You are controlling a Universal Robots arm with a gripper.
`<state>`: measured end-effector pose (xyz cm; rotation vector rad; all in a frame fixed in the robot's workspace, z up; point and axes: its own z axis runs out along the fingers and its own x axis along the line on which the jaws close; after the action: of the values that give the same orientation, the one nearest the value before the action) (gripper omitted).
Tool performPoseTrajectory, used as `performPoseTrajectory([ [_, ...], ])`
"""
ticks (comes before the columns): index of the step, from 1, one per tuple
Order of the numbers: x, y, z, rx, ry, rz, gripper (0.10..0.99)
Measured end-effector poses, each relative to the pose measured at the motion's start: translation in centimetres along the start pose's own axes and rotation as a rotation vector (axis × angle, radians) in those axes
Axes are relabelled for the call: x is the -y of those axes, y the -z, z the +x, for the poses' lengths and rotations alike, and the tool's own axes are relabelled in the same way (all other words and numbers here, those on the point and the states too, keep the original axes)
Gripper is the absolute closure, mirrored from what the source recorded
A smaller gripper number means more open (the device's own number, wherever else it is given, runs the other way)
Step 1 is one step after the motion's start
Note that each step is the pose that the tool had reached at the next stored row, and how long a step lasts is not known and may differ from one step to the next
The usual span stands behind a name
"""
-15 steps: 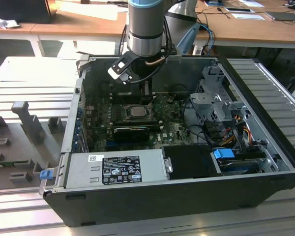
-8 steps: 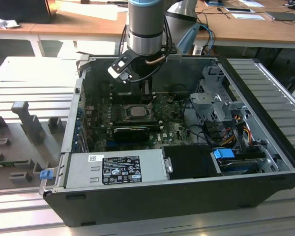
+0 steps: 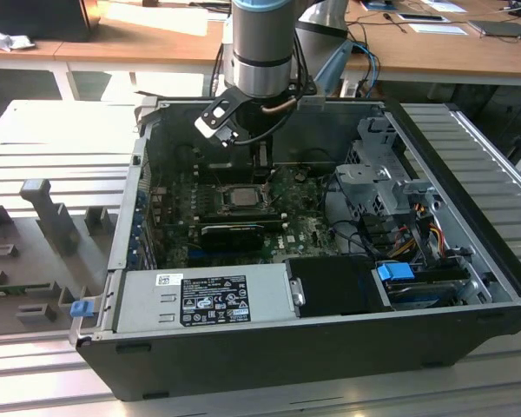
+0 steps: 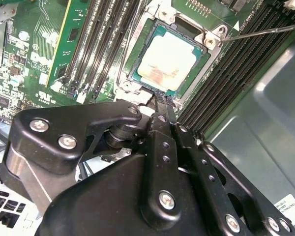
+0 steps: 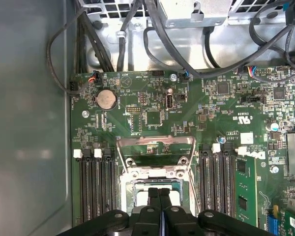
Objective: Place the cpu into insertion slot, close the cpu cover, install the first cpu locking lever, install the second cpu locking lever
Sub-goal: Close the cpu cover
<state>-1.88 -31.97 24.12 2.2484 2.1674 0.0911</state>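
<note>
cpu (image 4: pixel 168 58) seated in slot (image 4: pixel 132 69) | cover (image 5: pixel 155 140) standing open | jaws together, at slot edge | step: close cover, likely | needs push on frame, clear of chip

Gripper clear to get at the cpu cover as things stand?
Likely yes: the cpu cover stands flipped open just past the gripper in the first wrist view, and nothing lies between them.
</note>
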Motion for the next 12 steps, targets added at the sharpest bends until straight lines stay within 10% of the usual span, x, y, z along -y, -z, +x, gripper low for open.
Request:
performPoseTrajectory([
  [12, -0.11, 0.76, 0.16, 0.0037, 0.000, 0.000, 0.980],
])
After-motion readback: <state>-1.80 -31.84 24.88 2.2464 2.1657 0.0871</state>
